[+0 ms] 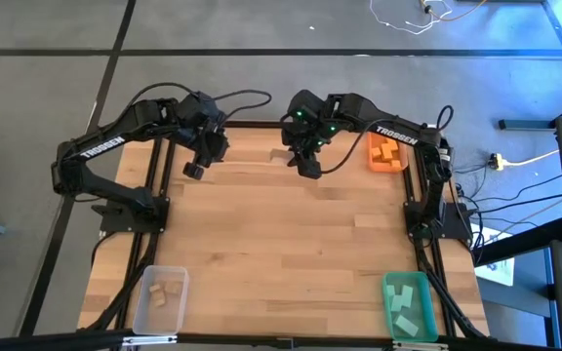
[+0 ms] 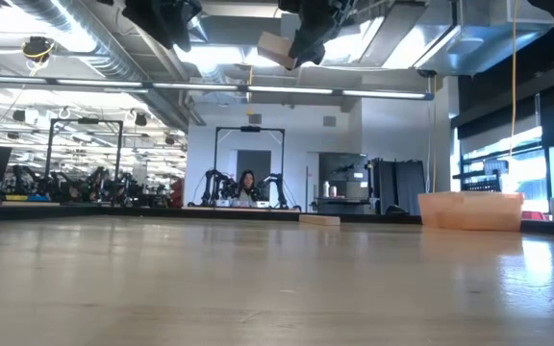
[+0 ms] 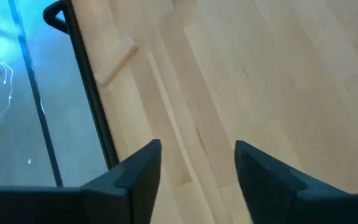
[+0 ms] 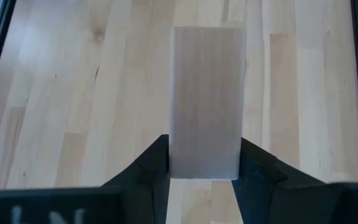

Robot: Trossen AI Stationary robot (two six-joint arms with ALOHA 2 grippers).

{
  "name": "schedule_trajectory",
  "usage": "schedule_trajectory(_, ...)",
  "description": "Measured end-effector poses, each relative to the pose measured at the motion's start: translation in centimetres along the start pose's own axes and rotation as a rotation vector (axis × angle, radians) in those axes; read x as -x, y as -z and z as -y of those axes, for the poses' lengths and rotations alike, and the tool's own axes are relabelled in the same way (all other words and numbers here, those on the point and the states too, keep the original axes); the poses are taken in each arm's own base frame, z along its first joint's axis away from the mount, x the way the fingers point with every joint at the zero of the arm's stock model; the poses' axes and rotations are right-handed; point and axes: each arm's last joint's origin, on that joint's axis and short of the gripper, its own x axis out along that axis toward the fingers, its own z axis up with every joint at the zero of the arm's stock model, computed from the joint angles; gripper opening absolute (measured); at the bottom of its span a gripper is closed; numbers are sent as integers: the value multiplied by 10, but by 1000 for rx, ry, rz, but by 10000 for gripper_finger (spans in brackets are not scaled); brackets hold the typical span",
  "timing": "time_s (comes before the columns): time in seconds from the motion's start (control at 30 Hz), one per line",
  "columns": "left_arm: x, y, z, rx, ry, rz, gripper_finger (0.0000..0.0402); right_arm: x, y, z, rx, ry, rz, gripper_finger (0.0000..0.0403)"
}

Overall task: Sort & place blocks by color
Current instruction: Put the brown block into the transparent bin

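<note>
My right gripper (image 1: pixel 305 164) hangs high over the far middle of the table, shut on a pale wood block (image 4: pixel 205 99). In the low view that block (image 2: pixel 277 48) shows tilted, well above the tabletop. A second pale wood block (image 3: pixel 114 59) lies flat on the table near the far edge (image 2: pixel 320 219). My left gripper (image 1: pixel 195 171) hovers over the far left of the table, and its fingers (image 3: pixel 197 158) stand open with nothing between them. My right gripper pinches the pale wood block between its two fingers by its two long side edges, at the end nearest the wrist (image 4: pixel 204 168). The rest of the block sticks out past the fingertips, slanting downward. It is lifted clear of the table.
An orange bin (image 1: pixel 386 153) with orange blocks stands at the far right (image 2: pixel 469 210). A green bin (image 1: pixel 408 304) with teal blocks is at the near right. A clear bin (image 1: pixel 160 297) with wood blocks is at the near left. Bare tabletop lies between them.
</note>
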Motion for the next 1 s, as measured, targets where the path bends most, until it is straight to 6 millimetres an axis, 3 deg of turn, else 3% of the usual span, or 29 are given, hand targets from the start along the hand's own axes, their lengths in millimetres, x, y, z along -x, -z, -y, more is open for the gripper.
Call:
schedule_trajectory(0.3,0,0,0,-43,-8,-3,250,0,0,0,-1,0,-1,128)
schedule_trajectory(1.0,0,-5,-6,-44,-69,48,248,0,0,0,-20,-9,1,128)
